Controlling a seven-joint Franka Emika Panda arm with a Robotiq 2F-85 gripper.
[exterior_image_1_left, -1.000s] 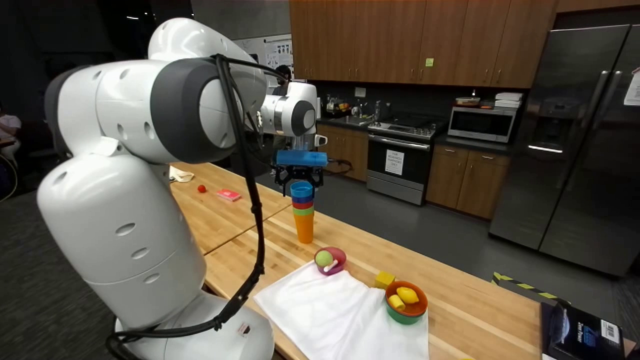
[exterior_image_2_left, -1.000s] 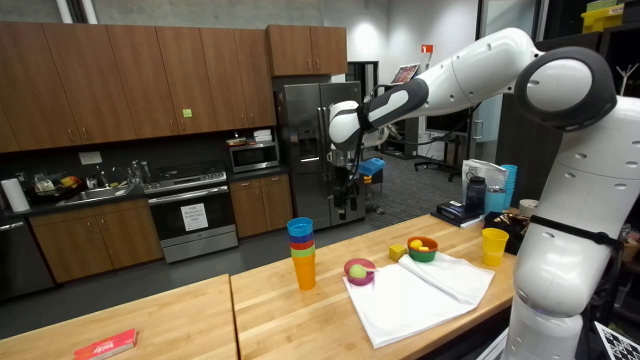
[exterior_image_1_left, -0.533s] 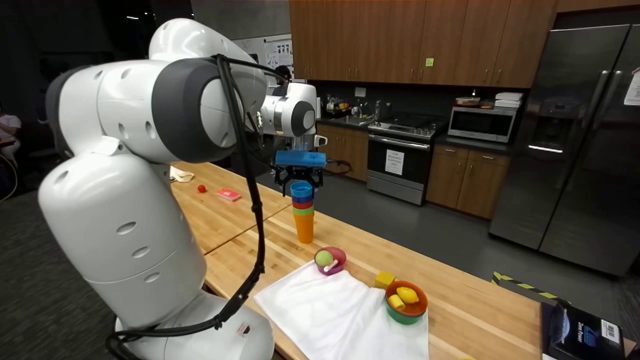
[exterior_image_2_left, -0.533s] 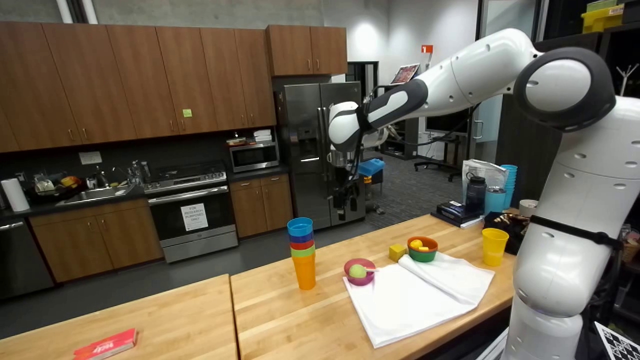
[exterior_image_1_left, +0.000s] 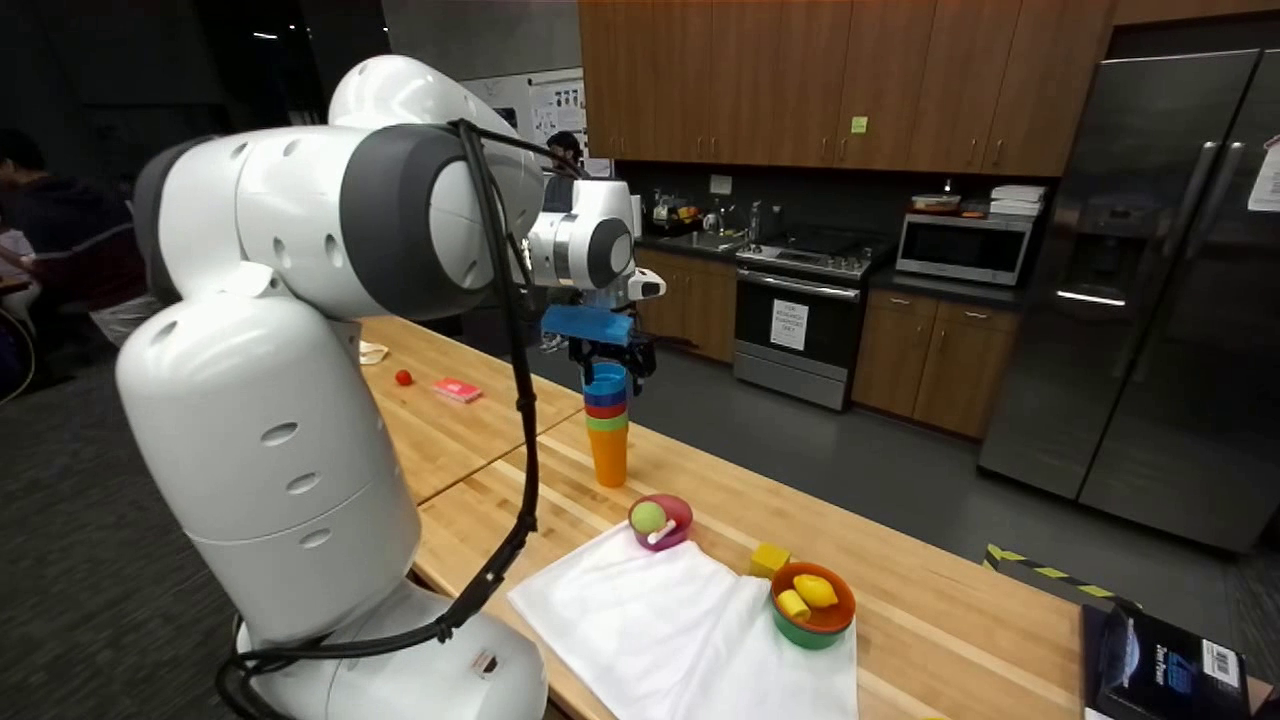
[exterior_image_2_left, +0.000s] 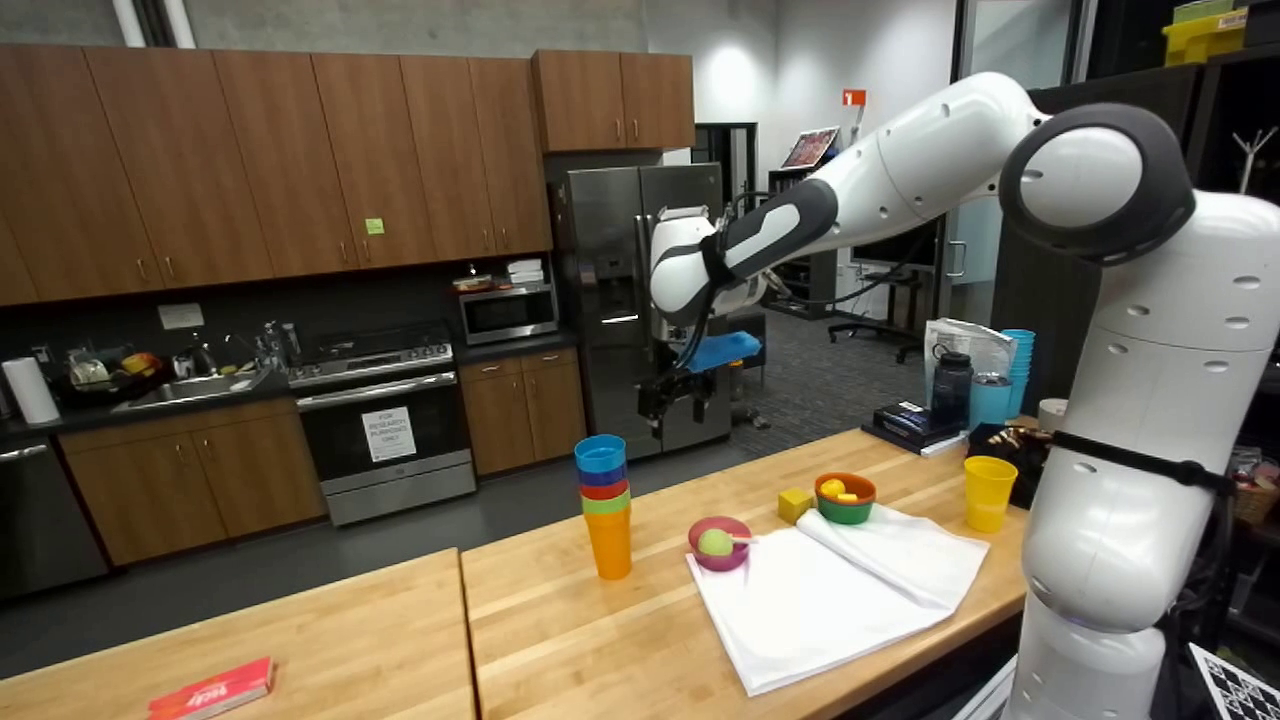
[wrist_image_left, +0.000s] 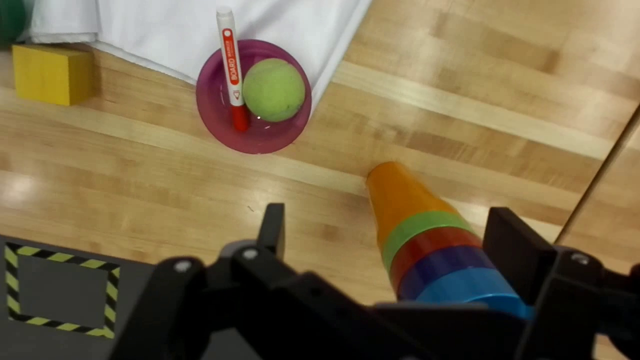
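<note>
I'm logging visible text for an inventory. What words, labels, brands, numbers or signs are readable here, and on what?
"FOR RESEARCH PURPOSES ONLY": paper on the oven door.
"BOARD", then smaller, likely "MARKER": marker in the purple bowl.
"1": red sign in the background.
Too small or blurred to read: print on the black box, pink box, wall posters, robot base label.

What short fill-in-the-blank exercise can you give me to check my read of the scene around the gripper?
1. The gripper is ____, not shut.
2. In the upright cup stack, the lowest color is ____.
3. Besides the green ball, the pink bowl holds a ____.
4. The block near the white cloth is colored ____.

Missing words: open; orange; marker; yellow.
</note>
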